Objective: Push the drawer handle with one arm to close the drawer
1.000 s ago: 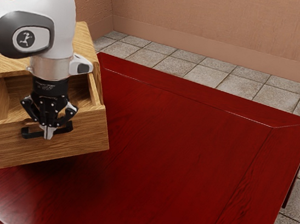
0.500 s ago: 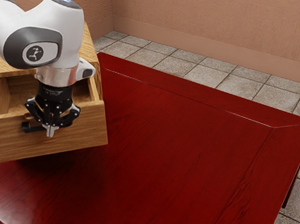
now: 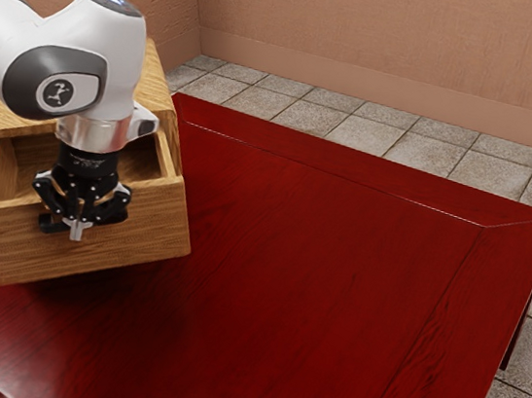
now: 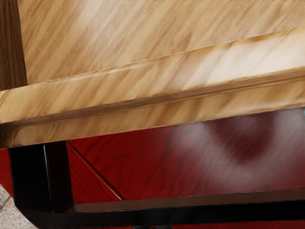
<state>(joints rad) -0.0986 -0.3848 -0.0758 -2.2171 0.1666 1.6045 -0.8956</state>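
Note:
My gripper [image 3: 76, 231] is shut, its fingertips together and pointing down at the front of the wooden drawer [image 3: 144, 230]. The drawer stands partly open, with its inside showing behind the front panel. The black handle [image 3: 49, 226] is partly hidden by the gripper; whether the fingertips touch it I cannot tell. In the wrist view, the black handle [image 4: 157, 216] runs alongside the drawer's front panel [image 4: 157, 102], with a gap between its bar and the wood.
The wooden cabinet [image 3: 155, 74] stands behind the drawer, partly hidden by the arm. A red table [image 3: 335, 267] extends toward the exterior view's right, with a tiled floor [image 3: 311, 117] beyond its far edge.
The drawer has slid a little toward the cabinet. My gripper first shifted toward the exterior view's right along the drawer front, then back left, and stands slightly higher in that view.

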